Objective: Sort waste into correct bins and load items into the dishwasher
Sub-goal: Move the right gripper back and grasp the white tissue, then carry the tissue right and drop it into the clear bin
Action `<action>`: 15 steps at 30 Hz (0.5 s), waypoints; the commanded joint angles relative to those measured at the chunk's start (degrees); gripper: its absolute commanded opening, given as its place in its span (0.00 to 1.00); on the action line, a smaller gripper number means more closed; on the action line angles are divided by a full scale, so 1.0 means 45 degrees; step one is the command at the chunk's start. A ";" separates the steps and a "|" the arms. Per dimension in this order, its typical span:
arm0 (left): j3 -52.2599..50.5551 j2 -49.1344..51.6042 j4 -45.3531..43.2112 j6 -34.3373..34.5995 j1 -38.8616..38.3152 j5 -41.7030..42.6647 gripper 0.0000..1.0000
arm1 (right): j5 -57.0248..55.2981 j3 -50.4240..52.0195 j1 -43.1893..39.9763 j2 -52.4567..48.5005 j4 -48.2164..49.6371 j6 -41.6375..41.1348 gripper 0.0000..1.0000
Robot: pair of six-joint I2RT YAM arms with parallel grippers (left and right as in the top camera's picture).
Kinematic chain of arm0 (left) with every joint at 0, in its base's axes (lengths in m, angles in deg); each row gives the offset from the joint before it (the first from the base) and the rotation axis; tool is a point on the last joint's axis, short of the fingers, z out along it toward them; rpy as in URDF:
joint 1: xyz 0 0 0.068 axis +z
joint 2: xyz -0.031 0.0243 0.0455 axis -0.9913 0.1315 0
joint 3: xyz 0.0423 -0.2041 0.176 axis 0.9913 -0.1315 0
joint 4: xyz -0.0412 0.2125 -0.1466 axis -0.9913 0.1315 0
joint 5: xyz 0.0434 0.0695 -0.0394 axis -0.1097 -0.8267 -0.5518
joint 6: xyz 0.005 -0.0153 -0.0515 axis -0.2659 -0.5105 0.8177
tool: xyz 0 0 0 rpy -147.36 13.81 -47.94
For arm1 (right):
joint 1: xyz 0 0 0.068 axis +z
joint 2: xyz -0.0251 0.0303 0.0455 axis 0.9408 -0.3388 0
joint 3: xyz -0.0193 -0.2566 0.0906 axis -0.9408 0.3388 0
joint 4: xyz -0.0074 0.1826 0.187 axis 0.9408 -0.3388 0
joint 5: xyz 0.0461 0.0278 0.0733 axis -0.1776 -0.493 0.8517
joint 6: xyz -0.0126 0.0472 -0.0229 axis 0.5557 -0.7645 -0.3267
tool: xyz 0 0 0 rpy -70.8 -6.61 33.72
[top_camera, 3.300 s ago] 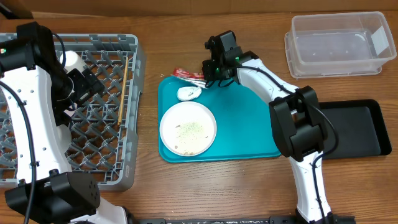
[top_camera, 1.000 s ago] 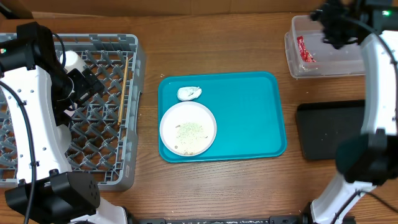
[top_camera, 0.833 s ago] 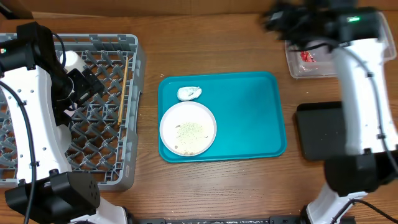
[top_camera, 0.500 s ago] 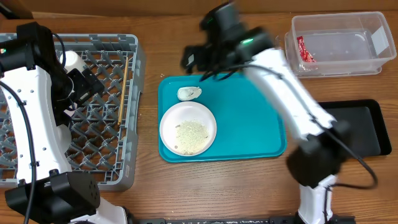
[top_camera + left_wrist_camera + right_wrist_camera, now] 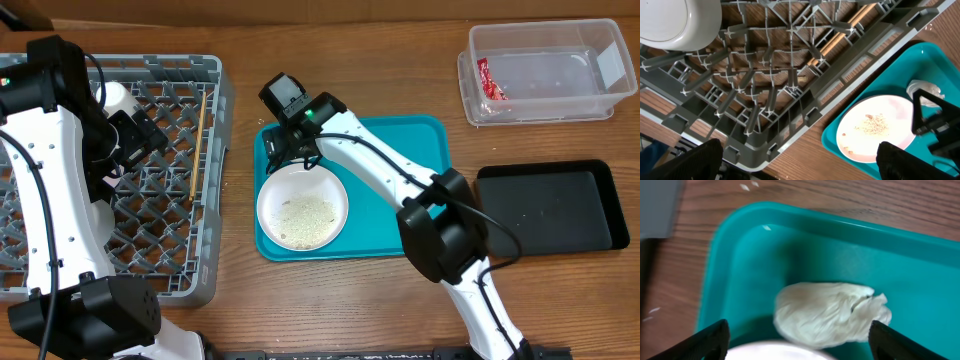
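A crumpled white scrap [image 5: 832, 312] lies in the far left corner of the teal tray [image 5: 765, 250]. My right gripper [image 5: 800, 342] hangs open just above it, one finger on each side, not touching. In the overhead view that gripper [image 5: 287, 152] hides the scrap. The large white plate [image 5: 302, 207] beside it carries loose rice grains [image 5: 305, 210]. The red wrapper [image 5: 487, 78] lies inside the clear tub [image 5: 600, 100]. My left gripper [image 5: 150, 135] is open and empty over the grey dish rack [image 5: 200, 270], which holds a white cup [image 5: 118, 97] and a wooden chopstick [image 5: 198, 150].
The shallow black tray [image 5: 555, 205] sits on the table at the right, below the clear tub. The left wrist view looks down through the rack's lattice [image 5: 775, 75] at the white cup [image 5: 680, 22] and the plate [image 5: 880, 127] on the teal tray [image 5: 920, 160].
The red wrapper, held by my right gripper seconds ago, now lies in the clear tub. My right arm swung from the tub back to the tray corner over the scrap. The left arm has not moved.
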 commanded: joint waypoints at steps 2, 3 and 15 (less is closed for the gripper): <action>-0.0034 -0.0199 -0.0005 -0.0238 0.0049 -0.0136 1.00 | -0.0903 -0.0005 -0.0044 -0.0505 0.0296 -0.0321 0.84; -0.0034 -0.0199 -0.0010 -0.0238 0.0049 -0.0136 1.00 | -0.0899 -0.0005 -0.0044 -0.0510 0.0355 -0.0321 0.80; -0.0034 -0.0199 -0.0005 -0.0243 0.0049 -0.0136 1.00 | -0.1331 0.0500 -0.0058 -0.0539 0.0588 -0.0321 0.39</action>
